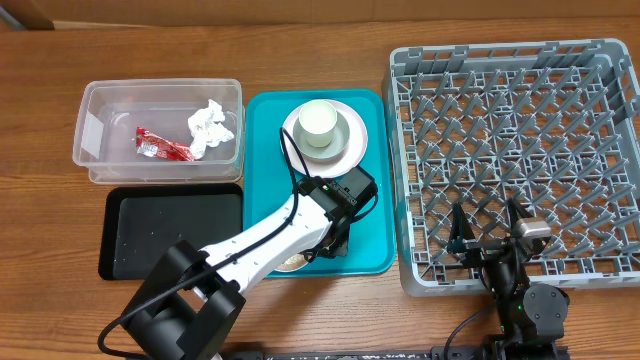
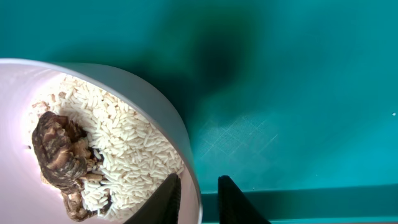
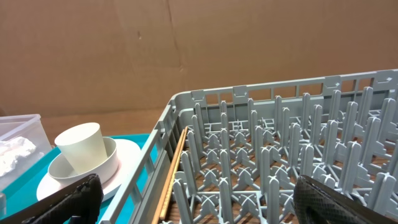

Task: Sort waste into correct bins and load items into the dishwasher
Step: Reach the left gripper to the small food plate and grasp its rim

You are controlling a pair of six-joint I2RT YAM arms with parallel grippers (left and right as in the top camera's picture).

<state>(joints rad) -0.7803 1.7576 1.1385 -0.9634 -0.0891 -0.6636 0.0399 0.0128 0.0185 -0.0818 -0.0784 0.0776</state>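
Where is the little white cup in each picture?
Overhead: the cup is top middle, at the far end of the teal tray.
Left wrist: not in it.
Right wrist: lower left, left of the grey rack.
Shared landmark: the teal tray, which shows in all three views.

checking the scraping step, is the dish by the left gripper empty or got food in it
Not empty: rice and a brown lump lie in the white dish.

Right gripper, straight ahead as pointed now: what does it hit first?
Probably the brown cardboard wall beyond the grey dish rack, directly ahead of the open right gripper, though depth is unclear.
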